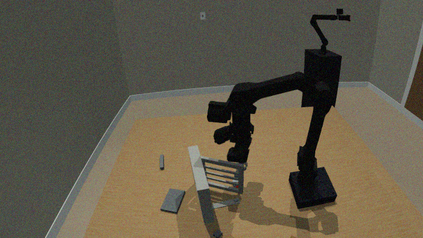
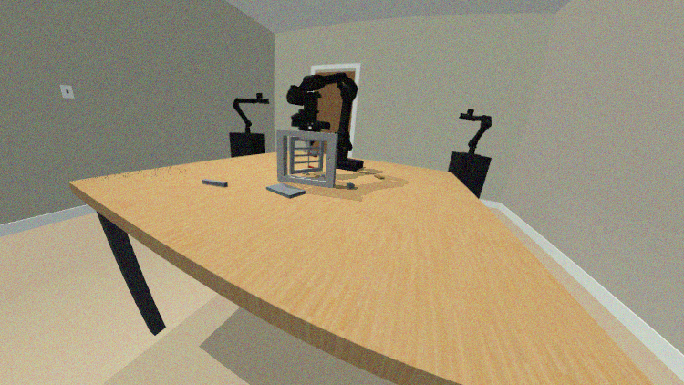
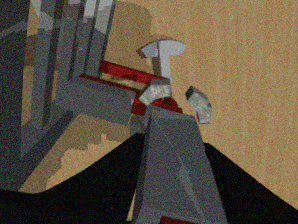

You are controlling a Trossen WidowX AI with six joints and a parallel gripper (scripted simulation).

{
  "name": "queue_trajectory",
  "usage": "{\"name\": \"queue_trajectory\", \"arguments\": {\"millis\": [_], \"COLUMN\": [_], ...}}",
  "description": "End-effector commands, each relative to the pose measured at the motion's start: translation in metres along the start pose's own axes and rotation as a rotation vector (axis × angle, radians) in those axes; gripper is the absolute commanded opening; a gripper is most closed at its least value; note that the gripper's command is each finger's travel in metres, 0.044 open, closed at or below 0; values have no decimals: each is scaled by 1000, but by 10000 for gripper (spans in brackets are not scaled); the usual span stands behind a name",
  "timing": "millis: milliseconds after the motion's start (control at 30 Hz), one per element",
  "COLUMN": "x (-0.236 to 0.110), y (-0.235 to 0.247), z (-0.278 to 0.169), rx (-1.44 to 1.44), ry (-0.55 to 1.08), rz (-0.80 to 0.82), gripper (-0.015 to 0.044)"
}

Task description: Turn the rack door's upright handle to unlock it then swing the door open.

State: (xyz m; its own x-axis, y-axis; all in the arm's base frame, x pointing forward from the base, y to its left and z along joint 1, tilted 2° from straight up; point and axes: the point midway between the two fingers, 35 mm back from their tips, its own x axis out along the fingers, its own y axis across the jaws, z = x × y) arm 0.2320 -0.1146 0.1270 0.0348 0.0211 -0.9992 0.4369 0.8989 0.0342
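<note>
The rack's grey frame (image 1: pixel 198 173) (image 2: pixel 282 160) stands upright on the table. Its barred door (image 1: pixel 239 180) (image 3: pixel 100 100) stands swung well out from the frame toward the arm's base; the exact angle cannot be read. My gripper (image 3: pixel 170 147) is shut on the door's grey handle (image 3: pixel 176 170), which lies between the two black fingers in the wrist view. In the top view the wrist is just above the door's outer top corner, and the fingertips are hidden behind the door. Red parts show beside the handle in the wrist view. How far the handle is turned cannot be told.
A flat grey slab (image 1: pixel 172 201) (image 2: pixel 285 191) and a small grey bar (image 1: pixel 161 162) (image 2: pixel 214 182) lie beyond the frame. A small dark piece (image 1: pixel 217 233) (image 2: pixel 350 185) lies near the frame's foot. Other arms stand on black pedestals (image 2: pixel 247 144) (image 2: pixel 470 171) beyond the table.
</note>
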Motion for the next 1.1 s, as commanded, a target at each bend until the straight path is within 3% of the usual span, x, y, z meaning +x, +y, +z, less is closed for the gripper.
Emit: {"name": "queue_trajectory", "arguments": {"millis": [0,1067], "x": [-1,-1], "y": [-5,-63], "z": [2,34], "rx": [-71,-540], "ry": [-1,-3], "rz": [4,-3], "gripper": [17,17]}}
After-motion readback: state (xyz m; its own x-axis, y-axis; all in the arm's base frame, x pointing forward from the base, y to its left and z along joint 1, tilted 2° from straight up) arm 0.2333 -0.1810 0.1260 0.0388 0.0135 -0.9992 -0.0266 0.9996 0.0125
